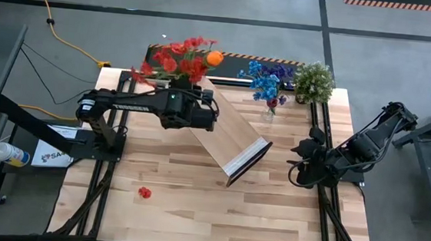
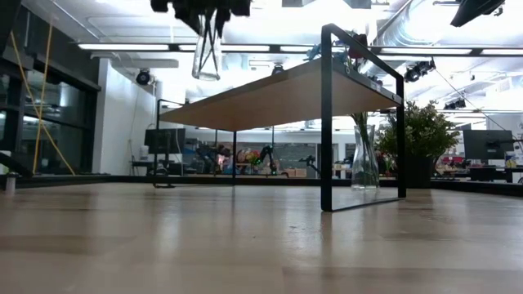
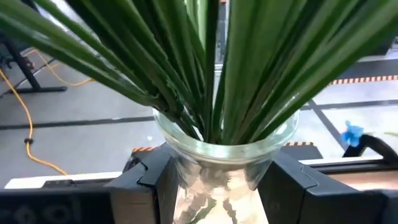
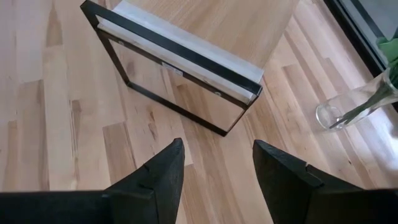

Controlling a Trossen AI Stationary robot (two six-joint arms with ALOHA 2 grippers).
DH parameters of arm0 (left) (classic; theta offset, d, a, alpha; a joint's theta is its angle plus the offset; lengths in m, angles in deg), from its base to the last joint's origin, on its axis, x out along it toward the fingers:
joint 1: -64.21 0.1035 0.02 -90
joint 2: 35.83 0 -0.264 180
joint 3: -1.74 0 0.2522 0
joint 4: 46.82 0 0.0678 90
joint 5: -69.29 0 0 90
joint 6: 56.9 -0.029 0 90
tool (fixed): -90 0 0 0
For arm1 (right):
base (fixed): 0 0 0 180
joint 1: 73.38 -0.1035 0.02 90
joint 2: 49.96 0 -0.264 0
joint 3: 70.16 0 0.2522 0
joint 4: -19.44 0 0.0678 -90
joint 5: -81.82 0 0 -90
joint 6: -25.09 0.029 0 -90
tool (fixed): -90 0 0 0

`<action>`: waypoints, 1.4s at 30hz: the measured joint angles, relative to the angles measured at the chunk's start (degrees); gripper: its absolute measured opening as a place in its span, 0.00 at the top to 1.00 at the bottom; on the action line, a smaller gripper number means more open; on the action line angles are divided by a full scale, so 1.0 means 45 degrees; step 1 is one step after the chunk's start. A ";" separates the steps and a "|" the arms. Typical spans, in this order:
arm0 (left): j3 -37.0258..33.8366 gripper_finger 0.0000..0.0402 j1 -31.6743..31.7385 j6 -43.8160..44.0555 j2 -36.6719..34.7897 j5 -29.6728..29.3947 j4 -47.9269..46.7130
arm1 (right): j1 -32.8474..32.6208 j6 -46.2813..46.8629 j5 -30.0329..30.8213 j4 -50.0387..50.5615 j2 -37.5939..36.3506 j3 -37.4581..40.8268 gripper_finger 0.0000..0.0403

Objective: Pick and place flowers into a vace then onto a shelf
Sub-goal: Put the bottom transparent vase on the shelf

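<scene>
Glass fills the gap between the fingers of my left claw (image 3: 217, 186): I grip a clear vase (image 3: 225, 155) just under its rim, and thick green stems fan up out of it. In the high view that claw (image 1: 201, 108) hangs in the upper middle of the frame, over the far end of the shelf (image 1: 234, 133), with the red and orange flowers (image 1: 186, 56) of the held bunch spreading above it toward the top edge. From surface height the vase (image 2: 207, 53) shows at the top of the frame, lifted clear of the shelf's wooden top (image 2: 278, 98).

The shelf stands on its black frame and runs diagonally from upper middle toward the centre of the high view, its white strip (image 1: 246, 157) at the nearer end.

A second glass vase (image 1: 269, 109) with blue and purple flowers (image 1: 266, 80) stands on the surface (image 1: 216, 205) to the right of the shelf, near the top edge, just beside a bushy pale-green potted plant (image 1: 314, 80). One red bloom (image 1: 144, 193) lies alone on the boards at lower left.

My right claw (image 1: 305, 160) waits at the right of the frame, near the shelf's white end, its fingers (image 4: 155, 177) spread apart with nothing between them, above bare wood
</scene>
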 joint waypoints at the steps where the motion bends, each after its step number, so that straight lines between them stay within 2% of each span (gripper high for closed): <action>1: -0.0230 0.48 0.0014 0.0069 0.0000 0.0047 0.0235 | 0.0001 0.0000 0.0000 0.0000 0.0000 0.0000 0.55; 9: -0.2209 0.48 0.0060 0.0213 -0.0005 -0.0192 0.2783 | -0.0001 -0.0010 -0.0010 0.0010 0.0000 0.0000 0.55; 17: -0.3562 0.48 0.0567 -0.0046 0.0000 0.0176 0.4835 | -0.0001 -0.0008 -0.0040 0.0085 0.0000 0.0000 0.55; 26: -0.3898 0.48 0.1135 -0.3362 -0.0015 0.0945 0.8039 | 0.0001 0.0087 -0.0063 0.0178 -0.0005 0.0000 0.55; 39: -0.3888 0.48 0.1193 -0.3799 -0.0029 0.1585 0.8001 | 0.0000 0.0141 -0.0078 0.0204 -0.0010 0.0000 0.55; 42: -0.3888 0.45 0.1193 -0.3799 -0.0029 0.1634 0.7982 | 0.0002 0.0141 -0.0078 0.0204 -0.0010 0.0000 0.55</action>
